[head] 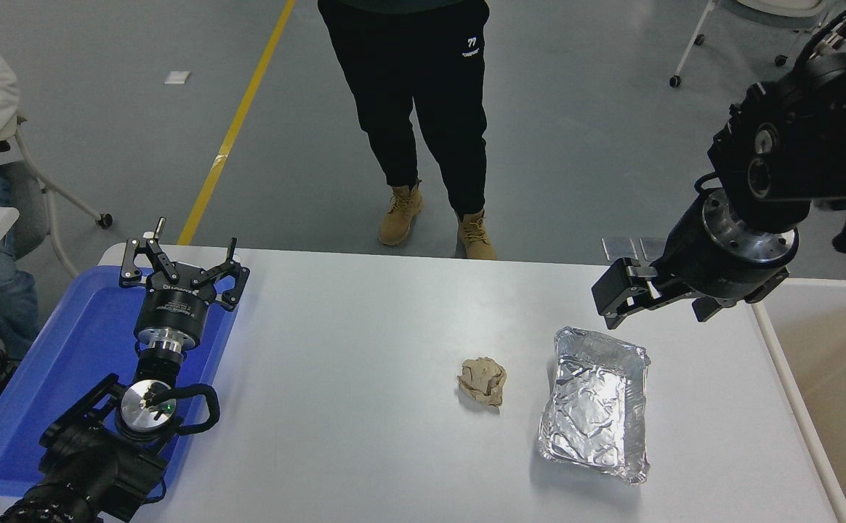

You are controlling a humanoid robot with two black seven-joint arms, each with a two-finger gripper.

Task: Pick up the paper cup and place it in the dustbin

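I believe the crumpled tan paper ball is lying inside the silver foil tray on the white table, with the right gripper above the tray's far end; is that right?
Not quite. In the head view the crumpled tan paper ball lies on the bare white table, left of the silver foil tray and apart from it, not inside. The right gripper is indeed above the tray's far end.

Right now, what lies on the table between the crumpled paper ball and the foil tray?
In the head view, nothing: only bare white table separates the crumpled paper ball from the foil tray to its right.
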